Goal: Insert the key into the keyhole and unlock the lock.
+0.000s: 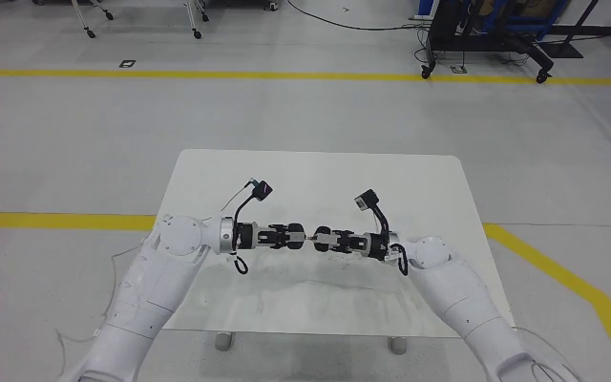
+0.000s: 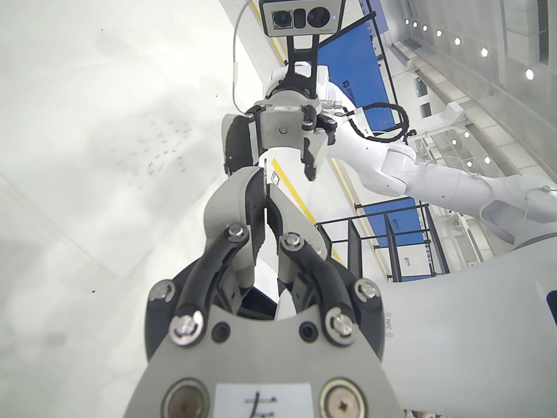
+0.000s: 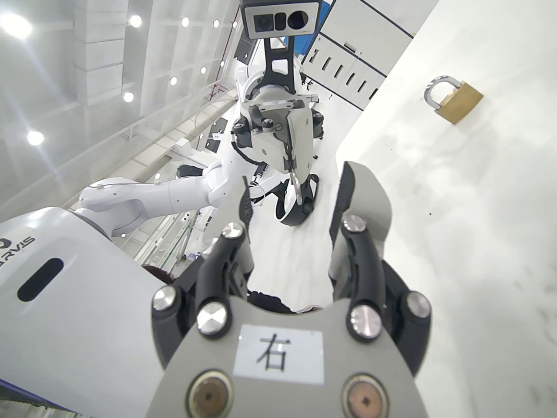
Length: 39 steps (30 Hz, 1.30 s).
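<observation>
A brass padlock [image 3: 454, 99] with a silver shackle lies flat on the white table [image 1: 420, 181], beneath my left gripper. My left gripper [image 2: 264, 187] is shut on a thin silver key [image 2: 265, 173], whose head sticks out past the fingertips. In the right wrist view the key [image 3: 297, 184] points toward my right gripper [image 3: 300, 195], which stands open with nothing between its fingers. From above, the left gripper [image 1: 298, 237] and the right gripper [image 1: 322, 237] face each other tip to tip, held above the table's front half.
The tabletop is bare white with faint scuff marks. Its front edge [image 1: 305, 329] runs under the arms. Yellow lines [image 1: 286, 74] cross the floor around the table, and a black wheeled rack [image 1: 487, 38] stands far back on the right.
</observation>
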{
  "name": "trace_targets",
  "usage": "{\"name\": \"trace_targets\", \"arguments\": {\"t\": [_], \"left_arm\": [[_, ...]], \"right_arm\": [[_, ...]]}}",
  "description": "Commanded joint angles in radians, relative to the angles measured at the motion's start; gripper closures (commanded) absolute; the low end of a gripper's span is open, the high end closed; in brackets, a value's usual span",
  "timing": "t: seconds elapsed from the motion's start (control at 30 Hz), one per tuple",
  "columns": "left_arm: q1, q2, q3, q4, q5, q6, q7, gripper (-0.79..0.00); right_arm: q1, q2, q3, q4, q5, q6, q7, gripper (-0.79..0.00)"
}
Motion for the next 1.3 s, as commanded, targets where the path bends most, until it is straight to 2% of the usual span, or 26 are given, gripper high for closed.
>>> {"name": "trace_targets", "arguments": {"t": [0.0,0.2,0.27,0.43,0.47,0.5,0.77,0.9,0.97,1.1,1.2,1.27], "left_arm": [[-0.001,0.001,0.001,-0.001,-0.002,-0.002,-0.001,0.000],[-0.002,0.005,0.006,-0.002,-0.003,-0.008,0.000,0.000],[-0.003,0.006,0.008,-0.002,-0.004,-0.010,0.002,0.000],[-0.005,0.009,0.014,-0.003,-0.002,-0.008,0.003,0.000],[-0.005,0.009,0.015,-0.002,-0.004,-0.006,0.004,-0.326],[-0.006,0.010,0.016,-0.002,-0.007,-0.003,0.005,-0.785],[-0.004,0.016,0.003,-0.004,-0.048,-0.001,0.006,-0.785],[0.016,0.036,-0.055,-0.060,0.015,0.005,0.027,-0.785],[0.033,0.055,-0.109,-0.112,0.113,0.023,0.033,-0.785],[0.125,0.088,-0.216,-0.275,0.355,0.091,0.110,-0.785],[0.203,0.105,-0.264,-0.400,0.556,0.150,0.170,-0.785],[0.232,0.109,-0.285,-0.441,0.652,0.200,0.239,-0.785]], "right_arm": [[0.002,-0.001,-0.005,0.003,0.004,0.002,0.002,-0.179],[0.010,-0.004,-0.019,0.011,0.008,0.008,0.008,-0.068],[0.012,-0.004,-0.021,0.014,0.008,0.007,0.007,0.000],[0.014,-0.004,-0.024,0.017,0.009,0.005,0.005,0.000],[0.014,-0.004,-0.025,0.017,0.009,0.005,0.005,0.000],[0.014,-0.004,-0.025,0.016,0.010,0.004,0.004,0.000],[-0.002,0.011,0.013,0.011,0.009,-0.033,-0.033,0.000],[-0.038,0.034,0.082,-0.008,0.009,-0.071,-0.070,0.000],[-0.061,0.048,0.124,-0.021,0.009,-0.085,-0.085,0.000],[-0.102,0.071,0.198,-0.055,0.010,-0.100,-0.101,0.000],[-0.130,0.082,0.238,-0.093,-0.003,-0.102,-0.125,0.000],[-0.139,0.085,0.247,-0.107,-0.012,-0.096,-0.136,0.000]]}}
